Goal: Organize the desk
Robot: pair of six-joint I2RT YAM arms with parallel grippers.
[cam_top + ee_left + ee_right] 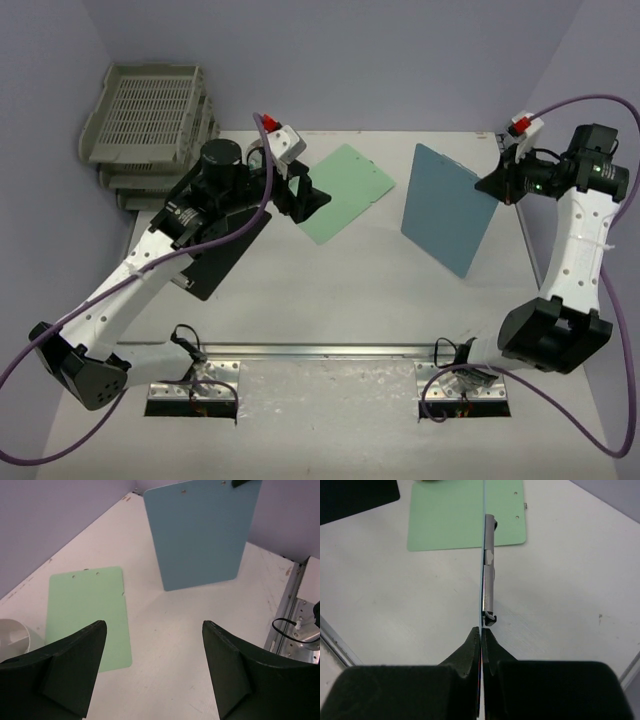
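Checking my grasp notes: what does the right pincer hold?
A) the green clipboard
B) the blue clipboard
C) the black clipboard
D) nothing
B: the right pincer is shut on the blue clipboard at its edge, holding it tipped up, while the green clipboard lies flat on the desk.

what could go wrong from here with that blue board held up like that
1. The right claw pinches the blue clipboard only at one thin edge; it could swing or slip out.
2. The open left claw hangs over the green clipboard; descending might shove it.
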